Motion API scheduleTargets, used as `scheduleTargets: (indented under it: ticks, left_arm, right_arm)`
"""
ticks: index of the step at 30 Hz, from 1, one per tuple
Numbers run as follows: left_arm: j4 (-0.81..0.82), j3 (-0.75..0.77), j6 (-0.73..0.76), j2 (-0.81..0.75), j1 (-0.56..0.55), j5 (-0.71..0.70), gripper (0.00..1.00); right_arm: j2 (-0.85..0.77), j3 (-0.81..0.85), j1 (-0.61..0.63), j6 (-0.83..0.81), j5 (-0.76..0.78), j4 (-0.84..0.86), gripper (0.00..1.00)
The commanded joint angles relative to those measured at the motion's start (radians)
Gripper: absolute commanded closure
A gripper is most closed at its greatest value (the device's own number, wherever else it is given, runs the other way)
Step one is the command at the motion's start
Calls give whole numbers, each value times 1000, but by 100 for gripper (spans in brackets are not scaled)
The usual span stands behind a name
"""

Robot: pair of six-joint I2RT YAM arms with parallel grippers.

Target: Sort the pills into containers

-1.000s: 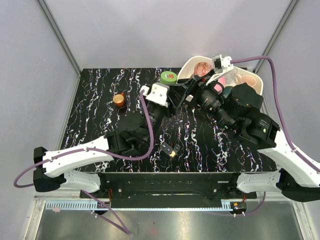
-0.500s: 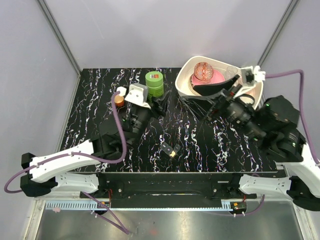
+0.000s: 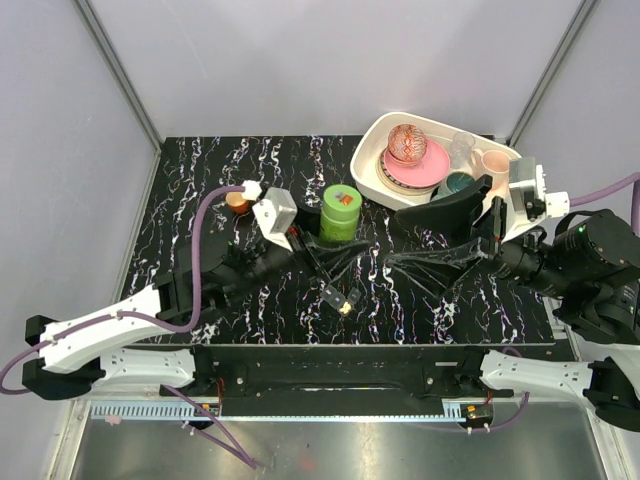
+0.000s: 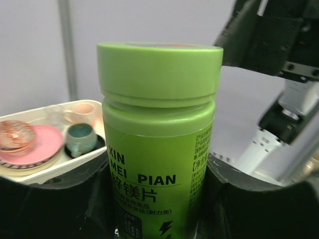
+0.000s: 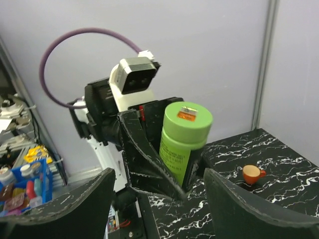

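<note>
My left gripper [image 3: 332,238] is shut on a green pill bottle [image 3: 340,210] with a green cap and holds it upright over the middle of the table. The bottle fills the left wrist view [image 4: 159,134] between my two fingers [image 4: 50,199]. The small dark pill box [image 3: 338,297] lies on the table near the front edge, just in front of the bottle, with a yellowish bit at its near end. My right gripper [image 3: 425,240] is open and empty, to the right of the bottle and facing it. The right wrist view shows the bottle [image 5: 183,139] ahead, held in the left gripper.
A white tray [image 3: 366,165] with a pink plate, a patterned bowl, cups and bowls stands at the back right; it also shows in the left wrist view [image 4: 50,167]. A small orange cup [image 3: 237,200] stands at the back left, and shows in the right wrist view [image 5: 253,174].
The left arm has brought the green bottle from the back of the table toward the middle. The right arm has pulled back from the tray and turned toward the bottle, jaws open.
</note>
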Motion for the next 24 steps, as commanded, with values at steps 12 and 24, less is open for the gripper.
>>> scheduleTargets:
  ticks: [12,24]
  left_arm:
    - [146,24,-94,71,0,374,100]
    - [183,41,-108,96,-5,473,100]
  right_arm:
    - [-9,-29,7,-13,-80,4,22]
    - [9,-45,7,-2,-84,26,28]
